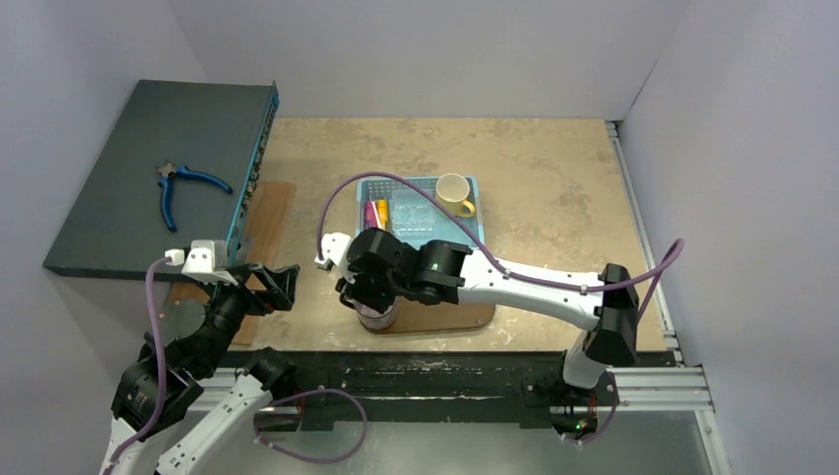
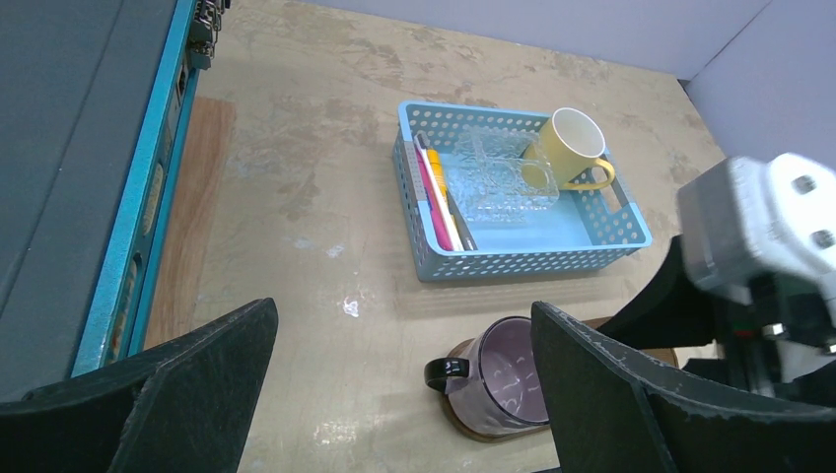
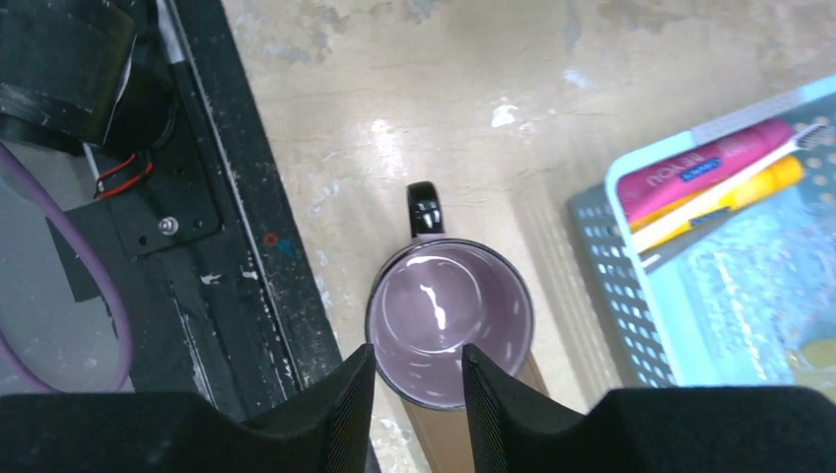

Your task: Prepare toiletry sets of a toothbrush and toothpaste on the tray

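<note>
Wide apart and empty, the left gripper frames a blue plastic mesh basket holding a magenta-pink tube, a yellow-orange tube, a yellow mug and clear glass. Both wrist views show clearly the pale toothbrush between both tubes. The right gripper, narrowly open, hovers over a purple mug standing on the dark brown wooden tray; touch cannot be told.

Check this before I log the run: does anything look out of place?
Yes. A purple mug stands on one end of the tray, while the toothbrush and toothpaste meant for it lie in the blue basket.
</note>
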Robot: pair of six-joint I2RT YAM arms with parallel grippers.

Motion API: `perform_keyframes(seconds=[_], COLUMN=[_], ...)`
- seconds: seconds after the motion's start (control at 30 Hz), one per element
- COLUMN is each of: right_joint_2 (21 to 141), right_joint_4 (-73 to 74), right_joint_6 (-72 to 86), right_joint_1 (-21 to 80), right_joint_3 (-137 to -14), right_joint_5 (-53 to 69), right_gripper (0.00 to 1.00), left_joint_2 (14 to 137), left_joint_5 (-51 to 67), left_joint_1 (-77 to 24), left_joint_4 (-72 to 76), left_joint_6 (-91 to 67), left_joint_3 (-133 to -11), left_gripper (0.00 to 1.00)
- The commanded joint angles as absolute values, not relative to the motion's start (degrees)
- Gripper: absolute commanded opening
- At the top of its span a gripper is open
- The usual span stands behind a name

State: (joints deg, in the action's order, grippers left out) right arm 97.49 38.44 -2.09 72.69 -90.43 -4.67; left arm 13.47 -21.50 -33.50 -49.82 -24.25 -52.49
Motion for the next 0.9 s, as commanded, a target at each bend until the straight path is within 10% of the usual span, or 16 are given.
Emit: perform_keyframes(seconds=[0.0,0.87], right_joint_2=[94.0,106.63], right_joint_4=[37.56,36.21], right_joint_6=[-0.86,11.1], right_joint_1=[70.88,43.19], right_joint_3=[-90.93,-105.52], right_joint_5=[-11.39,-20.86], right_gripper=[0.4,0.39], left_joint_2=[13.32,14.55], left_joint_5=[-22.41,-22.59], left_joint_1=[-33.34,-33.35], left_joint_4=[-47.72,-47.74], left_joint_6=[-23.29,-23.12], left_joint_3=[-52.15,-52.16], left_gripper=[1.0,1.0])
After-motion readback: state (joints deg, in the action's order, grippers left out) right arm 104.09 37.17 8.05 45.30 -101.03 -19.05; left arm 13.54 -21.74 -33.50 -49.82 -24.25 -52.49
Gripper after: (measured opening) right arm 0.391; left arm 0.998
